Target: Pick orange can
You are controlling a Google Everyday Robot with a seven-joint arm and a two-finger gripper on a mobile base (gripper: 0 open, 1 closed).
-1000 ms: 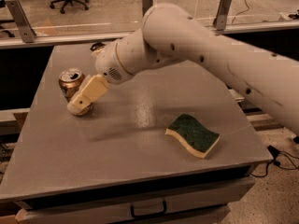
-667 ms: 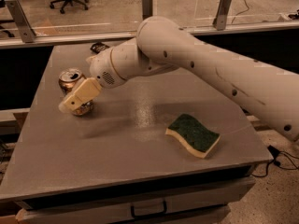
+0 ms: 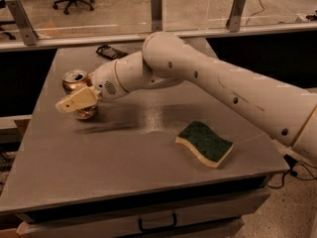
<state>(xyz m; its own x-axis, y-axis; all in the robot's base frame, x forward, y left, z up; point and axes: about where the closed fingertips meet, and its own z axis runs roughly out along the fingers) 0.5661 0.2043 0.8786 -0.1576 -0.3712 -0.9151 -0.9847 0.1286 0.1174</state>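
Observation:
The orange can stands upright near the table's left edge, its silver top and pull tab showing and its shiny lower body visible under the gripper. My gripper is at the can, its cream-coloured tip lying across the front of the can's body at mid height. The big white arm reaches in from the right and covers the can's right side. The can rests on the grey table.
A green and yellow sponge lies on the table's right front part. A small black device lies at the back, behind the arm. A glass barrier with metal posts runs behind the table. The table's left edge is close to the can.
The gripper has moved left and a little down, from beside the can's right side to across its front. The can and the sponge have not moved.

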